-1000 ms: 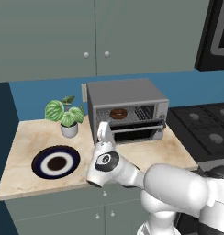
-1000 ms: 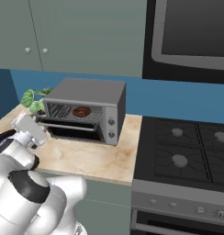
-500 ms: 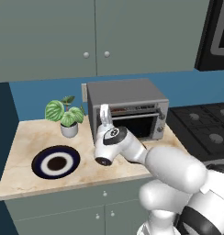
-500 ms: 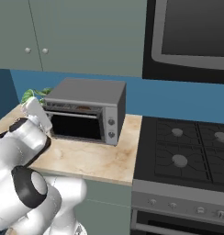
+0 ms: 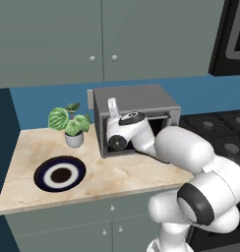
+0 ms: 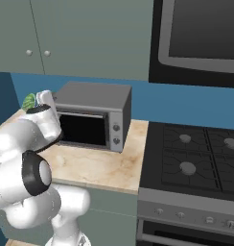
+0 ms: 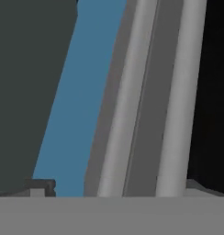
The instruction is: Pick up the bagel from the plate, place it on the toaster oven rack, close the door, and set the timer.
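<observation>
The toaster oven [image 5: 134,101] [image 6: 95,96] stands at the back of the counter. Its door [image 6: 84,129] is upright against the front, with the dark glass facing out. My gripper [image 5: 112,105] [image 6: 44,98] points upward at the oven's top left front corner. In the hand view my gripper [image 7: 120,186] is open, its tips far apart, and the oven's grey edge [image 7: 141,101] runs between them. The plate [image 5: 59,173] lies on the counter left of the oven and the whole of it shows. The bagel and the rack are hidden behind the door. The control panel [image 6: 117,132] carries two knobs.
A potted plant [image 5: 70,123] stands between the plate and the oven, close to my hand. A stove [image 6: 200,153] adjoins the counter on the right, with a dark microwave [image 6: 200,29] above it. Wall cabinets [image 5: 102,34] hang over the counter.
The door has swung up from half open to upright against the oven front, and my hand rose with it. The bagel seen inside a second ago is now hidden.
</observation>
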### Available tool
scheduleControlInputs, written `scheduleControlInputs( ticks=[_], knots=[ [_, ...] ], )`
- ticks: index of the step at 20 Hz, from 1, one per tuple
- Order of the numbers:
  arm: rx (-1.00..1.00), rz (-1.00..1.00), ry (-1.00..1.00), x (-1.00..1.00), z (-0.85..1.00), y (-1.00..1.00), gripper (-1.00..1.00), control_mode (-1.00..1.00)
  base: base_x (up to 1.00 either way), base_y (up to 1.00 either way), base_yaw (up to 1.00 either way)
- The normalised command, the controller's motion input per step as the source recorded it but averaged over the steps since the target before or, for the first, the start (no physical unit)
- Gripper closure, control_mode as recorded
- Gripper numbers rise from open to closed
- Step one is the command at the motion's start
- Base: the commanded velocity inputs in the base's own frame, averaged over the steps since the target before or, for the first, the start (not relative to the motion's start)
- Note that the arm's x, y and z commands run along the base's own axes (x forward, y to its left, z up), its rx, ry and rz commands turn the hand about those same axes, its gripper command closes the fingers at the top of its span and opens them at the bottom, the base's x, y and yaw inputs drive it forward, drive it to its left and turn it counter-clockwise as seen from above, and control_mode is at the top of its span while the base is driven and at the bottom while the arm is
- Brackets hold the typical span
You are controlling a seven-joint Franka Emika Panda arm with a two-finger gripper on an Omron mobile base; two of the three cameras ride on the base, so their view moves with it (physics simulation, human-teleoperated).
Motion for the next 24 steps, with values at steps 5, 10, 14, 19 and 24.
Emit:
scheduleControlInputs(
  ticks=[5, 10, 14, 19, 24],
  knots=[
    [0.0, 0.01, 0.37, 0.39, 0.01, 0.13, -1.0, -1.0, 0.0, 0.0, 0.0],
    [0.0, 0.02, 0.32, 0.19, 0.0, 0.29, -1.0, -1.0, 0.0, 0.0, 0.0],
    [0.0, 0.04, 0.32, 0.0, 0.0, 0.59, -1.0, -1.0, 0.0, 0.0, 0.0],
    [0.0, 0.03, 0.28, 0.0, 0.0, 0.8, -1.0, -1.0, 0.0, 0.0, 0.0],
    [-0.04, 0.03, 0.2, 0.0, 0.0, 0.96, -1.0, -1.0, 0.0, 0.0, 0.0]
  ],
)
